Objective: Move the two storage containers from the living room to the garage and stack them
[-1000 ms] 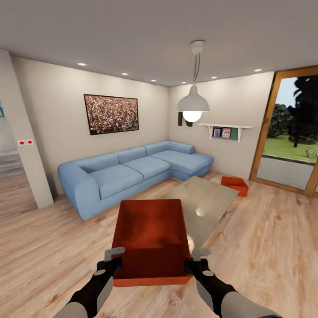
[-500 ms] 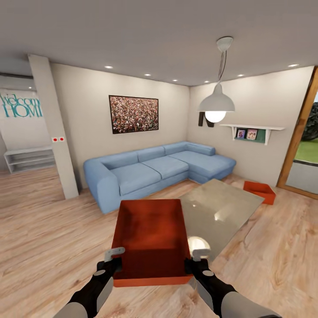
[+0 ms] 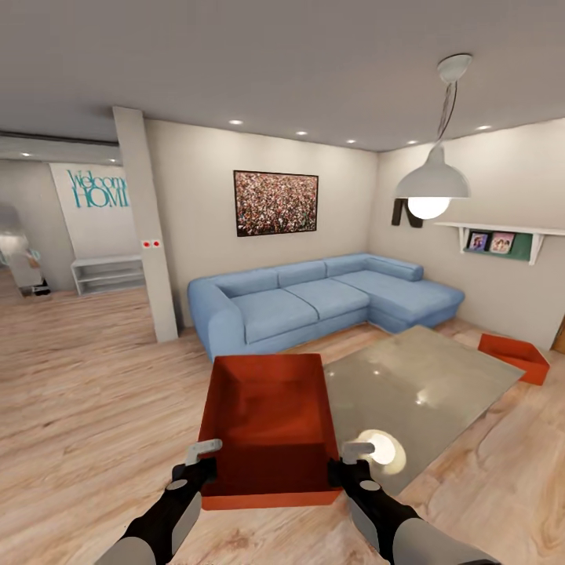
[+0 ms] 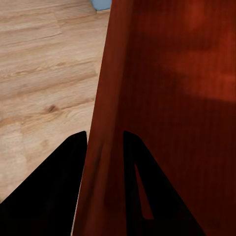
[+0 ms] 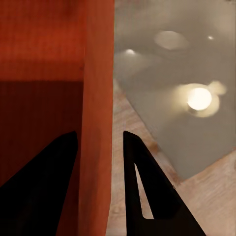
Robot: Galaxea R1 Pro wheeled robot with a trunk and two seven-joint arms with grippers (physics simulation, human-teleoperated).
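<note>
Your left gripper (image 3: 205,459) and right gripper (image 3: 345,461) clamp side walls of orange-red open-topped box (image 3: 268,428). View has swung left since earlier; second orange-red box (image 3: 514,358) sits on wood floor (image 3: 86,392), far right.

Head cam sits high, looking forward and down across the light wood plank floor (image 3: 78,408) toward the blue corner sofa (image 3: 314,302), with the orange-red open-topped box (image 3: 267,424) near the bottom edge. Left wrist cam is jammed right up against that box's wall (image 4: 162,98), planks beside it. Right wrist cam hugs the opposite wall (image 5: 96,98), facing the glossy grey table top (image 5: 177,73). All three share the box.
</note>
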